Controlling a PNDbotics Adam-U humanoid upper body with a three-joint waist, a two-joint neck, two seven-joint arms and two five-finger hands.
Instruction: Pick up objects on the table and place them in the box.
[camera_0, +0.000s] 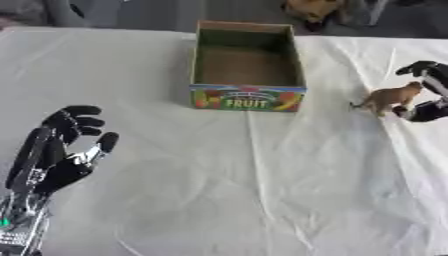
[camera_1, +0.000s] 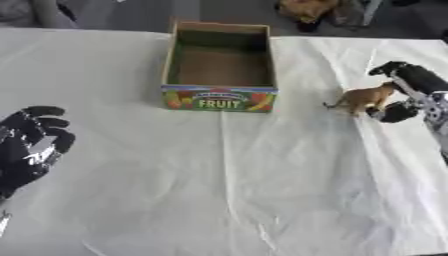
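Left eye view: open cardboard box with FRUIT printed on its front (camera_0: 248, 97) standing empty at the far middle of the white cloth-covered table (camera_0: 262, 190), mouth up, ready for drops. Small tan toy animal figure (camera_0: 389, 98) upright just right of it. Black left hand (camera_0: 61, 150) idling low left, fingers loosely spread, holding nothing.

Right eye view: black right hand (camera_1: 411, 95) bracketing the figure's head end, thumb and fingers curved either side; closed on it or just touching, cannot tell.
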